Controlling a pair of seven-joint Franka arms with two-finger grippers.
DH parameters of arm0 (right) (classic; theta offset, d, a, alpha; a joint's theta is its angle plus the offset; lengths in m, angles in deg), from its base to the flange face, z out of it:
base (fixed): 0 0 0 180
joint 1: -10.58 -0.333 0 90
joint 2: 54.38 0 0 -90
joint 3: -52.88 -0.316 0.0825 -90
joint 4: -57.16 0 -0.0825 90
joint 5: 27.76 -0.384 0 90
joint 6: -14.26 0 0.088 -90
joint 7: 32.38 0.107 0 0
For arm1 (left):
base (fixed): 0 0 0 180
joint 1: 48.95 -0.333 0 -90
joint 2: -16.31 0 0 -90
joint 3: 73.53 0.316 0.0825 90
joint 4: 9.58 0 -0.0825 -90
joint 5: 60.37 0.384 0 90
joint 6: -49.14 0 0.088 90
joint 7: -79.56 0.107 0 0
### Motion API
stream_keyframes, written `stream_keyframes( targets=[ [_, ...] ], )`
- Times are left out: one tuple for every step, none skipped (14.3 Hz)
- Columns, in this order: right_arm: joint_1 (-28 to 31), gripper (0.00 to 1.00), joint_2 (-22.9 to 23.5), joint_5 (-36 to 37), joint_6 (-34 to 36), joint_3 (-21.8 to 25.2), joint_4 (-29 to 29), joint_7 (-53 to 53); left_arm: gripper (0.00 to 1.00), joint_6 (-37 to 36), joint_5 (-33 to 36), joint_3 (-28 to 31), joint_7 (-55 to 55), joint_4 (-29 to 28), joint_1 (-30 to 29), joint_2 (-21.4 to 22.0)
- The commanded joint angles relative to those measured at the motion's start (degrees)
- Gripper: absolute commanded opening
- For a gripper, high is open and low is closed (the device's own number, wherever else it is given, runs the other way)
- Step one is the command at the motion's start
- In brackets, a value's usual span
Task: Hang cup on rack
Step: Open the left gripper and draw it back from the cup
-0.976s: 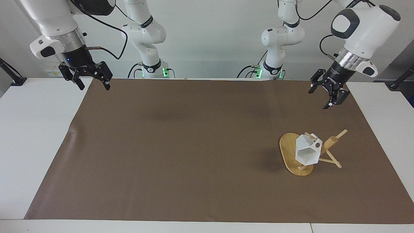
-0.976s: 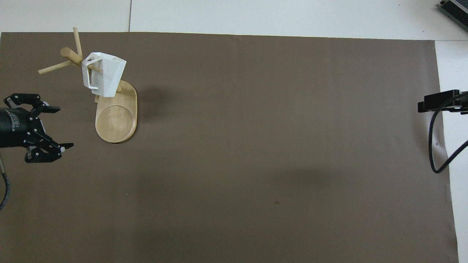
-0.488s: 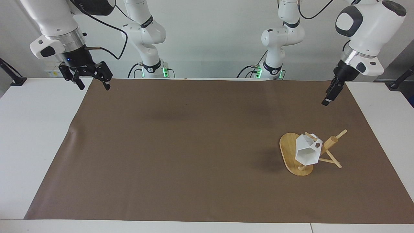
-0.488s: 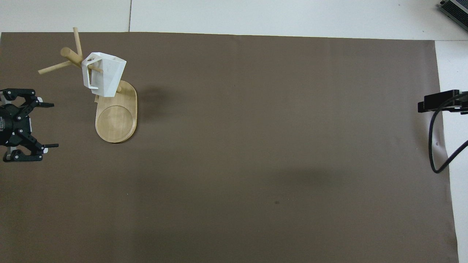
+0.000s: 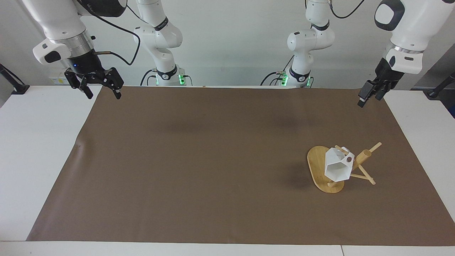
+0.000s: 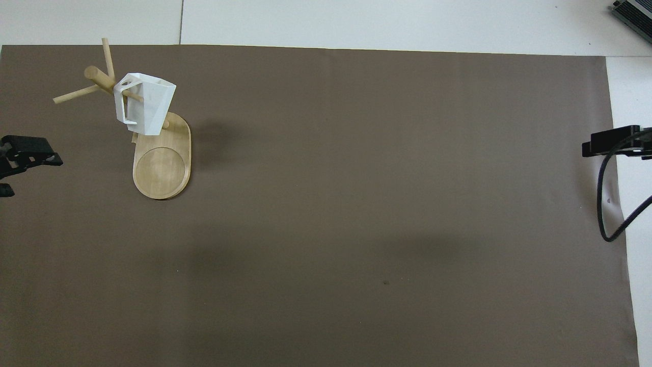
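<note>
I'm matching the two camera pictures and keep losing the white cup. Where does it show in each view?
Facing view: the cup hangs by its handle on a peg of the rack, low toward the picture's right, at the left arm's end of the table.
Overhead view: the cup is in the upper left, over the rack's oval base.
Shared landmark: the rack itself, standing on the brown mat.

The cup (image 5: pixel 337 167), white and faceted, is hung by its blocky handle on a peg of the rack (image 5: pixel 320 170), mouth tilted sideways and clear of the mat; the bamboo rack is set upright on its oval base toward the left arm's end of the table.
</note>
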Motion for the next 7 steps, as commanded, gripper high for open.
stream_keyframes(
  targets=[
    [0.1, 1.00, -0.9, 0.9, 0.8, -0.3, -0.7, -0.6, 1.00, -7.9, 4.4, -1.1, 3.2, 7.4, 0.4, -3.4],
    [0.1, 1.00, -0.9, 0.9, 0.8, -0.3, -0.7, -0.5, 1.00, -10.5, 4.4, -1.1, 3.7, 9.6, 1.6, -4.0],
    [0.1, 1.00, -0.9, 0.9, 0.8, -0.3, -0.7, -0.5, 1.00, -12.3, 4.5, -1.4, 4.1, 11.6, 2.2, -5.5],
    [0.1, 1.00, -0.9, 0.9, 0.9, -0.3, -0.7, -0.5, 1.00, -14.2, 4.5, -1.6, 4.4, 13.4, 3.3, -6.1],
    [0.1, 1.00, -0.9, 0.9, 0.8, -0.3, -0.7, -0.5, 1.00, -14.9, 4.4, -1.5, 4.4, 14.1, 5.1, -6.2],
    [0.1, 1.00, -0.9, 0.9, 0.9, -0.3, -0.7, -0.5, 1.00, -14.4, 4.3, -1.2, 4.4, 13.4, 7.5, -6.0],
    [0.1, 1.00, -0.9, 0.9, 1.0, -0.3, -0.8, -0.5, 1.00, -13.8, 4.3, -0.5, 4.6, 12.5, 8.9, -5.7]
  ],
)
